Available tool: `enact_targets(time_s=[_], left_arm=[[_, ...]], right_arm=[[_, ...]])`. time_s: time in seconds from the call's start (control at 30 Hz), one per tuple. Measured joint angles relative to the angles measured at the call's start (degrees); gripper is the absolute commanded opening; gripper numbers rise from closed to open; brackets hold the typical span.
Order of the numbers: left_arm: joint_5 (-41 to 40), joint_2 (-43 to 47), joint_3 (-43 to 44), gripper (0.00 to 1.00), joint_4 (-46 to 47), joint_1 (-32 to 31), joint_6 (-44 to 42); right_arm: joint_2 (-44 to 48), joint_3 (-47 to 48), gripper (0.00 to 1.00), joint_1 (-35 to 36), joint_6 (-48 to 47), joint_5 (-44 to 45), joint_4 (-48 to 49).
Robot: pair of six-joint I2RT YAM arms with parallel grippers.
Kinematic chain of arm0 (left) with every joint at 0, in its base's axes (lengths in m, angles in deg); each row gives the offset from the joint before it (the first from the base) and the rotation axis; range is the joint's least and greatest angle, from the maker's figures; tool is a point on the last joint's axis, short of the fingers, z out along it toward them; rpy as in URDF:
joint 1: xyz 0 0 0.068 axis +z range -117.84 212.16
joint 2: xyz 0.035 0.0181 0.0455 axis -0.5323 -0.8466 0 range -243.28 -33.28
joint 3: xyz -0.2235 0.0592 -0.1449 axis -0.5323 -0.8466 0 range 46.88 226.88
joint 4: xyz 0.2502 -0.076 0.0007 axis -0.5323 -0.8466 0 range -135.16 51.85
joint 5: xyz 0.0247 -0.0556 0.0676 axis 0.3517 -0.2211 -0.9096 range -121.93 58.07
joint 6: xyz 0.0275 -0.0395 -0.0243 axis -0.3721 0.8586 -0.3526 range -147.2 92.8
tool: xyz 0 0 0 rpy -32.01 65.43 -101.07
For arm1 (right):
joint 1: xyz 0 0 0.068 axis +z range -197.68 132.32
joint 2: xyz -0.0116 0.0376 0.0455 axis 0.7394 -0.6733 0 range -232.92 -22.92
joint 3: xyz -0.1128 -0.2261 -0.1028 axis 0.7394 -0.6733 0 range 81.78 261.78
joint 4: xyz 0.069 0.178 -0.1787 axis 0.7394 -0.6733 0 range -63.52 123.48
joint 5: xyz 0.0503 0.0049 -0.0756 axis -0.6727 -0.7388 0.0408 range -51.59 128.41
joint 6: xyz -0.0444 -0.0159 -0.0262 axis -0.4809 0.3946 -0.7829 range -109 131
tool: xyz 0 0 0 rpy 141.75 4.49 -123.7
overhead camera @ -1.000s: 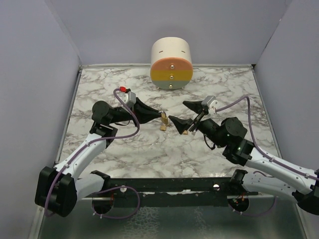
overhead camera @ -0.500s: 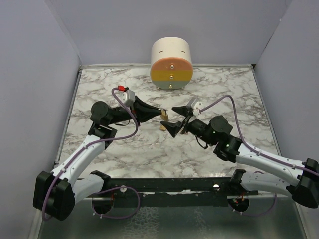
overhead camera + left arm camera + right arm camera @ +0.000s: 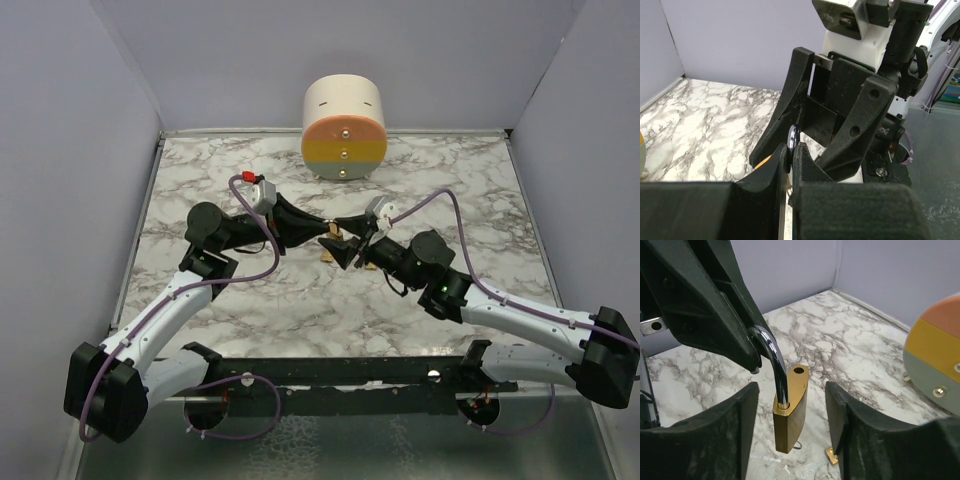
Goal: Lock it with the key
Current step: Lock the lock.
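Clamping hard, the left gripper (image 3: 791, 150) has its jaws pinched together on the steel shackle (image 3: 771, 352), and the brass padlock (image 3: 790, 412) hangs upright just below its tips, unlatched. The right gripper (image 3: 344, 240) sits part-open, one finger either side of the lock body, small gaps showing, gripping nothing, above the marble table (image 3: 850, 345).

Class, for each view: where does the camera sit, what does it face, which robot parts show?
Top external: above and behind the robot, looking down on the table; left arm, right arm, left tool, right tool show.
Left wrist: on the left arm, facing the right tool; own fingers clamp the shackle.
Right wrist: facing the padlock and left tool; own fingers flank it.
Both wrist views share the shackle.
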Motion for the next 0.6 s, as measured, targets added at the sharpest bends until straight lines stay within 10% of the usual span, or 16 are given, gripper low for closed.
enact_targets(time_s=[0.6], left_arm=[[-1.1,0.2,0.1,0.00,-1.7,-0.3,-0.7]], right_arm=[[-1.2,0.0,0.49,0.0,1.3,0.1,1.7]])
